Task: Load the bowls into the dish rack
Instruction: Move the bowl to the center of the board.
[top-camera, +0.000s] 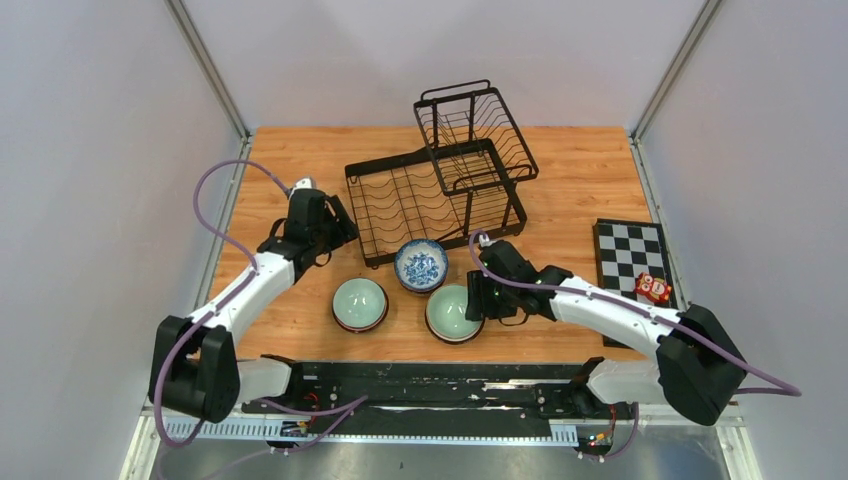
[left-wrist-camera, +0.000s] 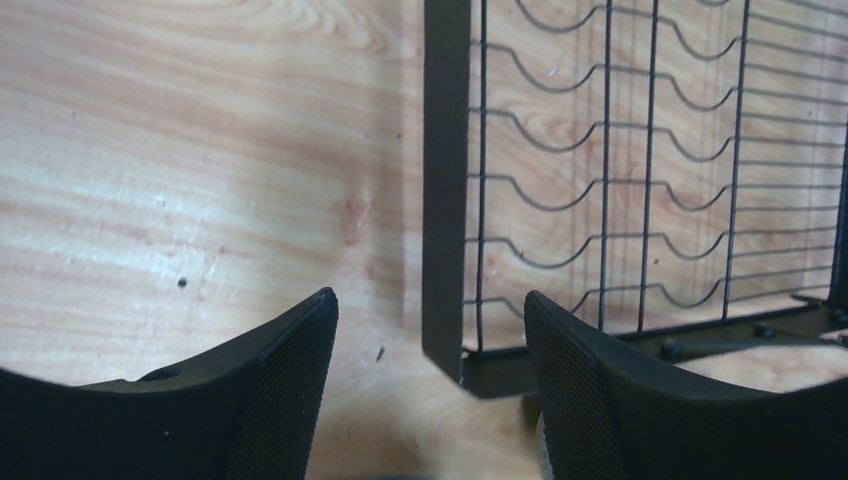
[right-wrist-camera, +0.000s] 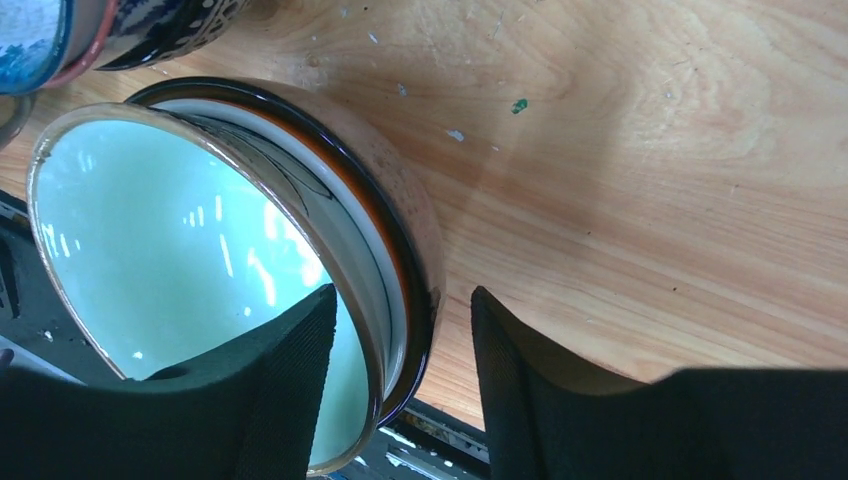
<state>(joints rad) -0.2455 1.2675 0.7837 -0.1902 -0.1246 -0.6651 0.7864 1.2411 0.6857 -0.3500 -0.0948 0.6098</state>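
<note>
Rack (top-camera: 440, 190): black wire, at the far middle of the table (top-camera: 580, 180). The bowls sit upright in three stacks on the table, outside the rack.

- Blue bowl (top-camera: 421, 265): just in front of the rack's near edge.
- Left green bowl (top-camera: 359, 303) and right green bowl (top-camera: 455, 312): farther in front of the rack, one on each side of the blue bowl.

Left gripper (top-camera: 338, 226): at the rack's near left corner, jaws spread, nothing between them — the corner bar shows in the gap.

Right gripper (right-wrist-camera: 400, 292): in front of the rack, at the right green bowl's right rim. Jaws spread and straddling the rim — one finger (right-wrist-camera: 270, 400) inside the bowl, the other outside, apart from the wall.
</note>
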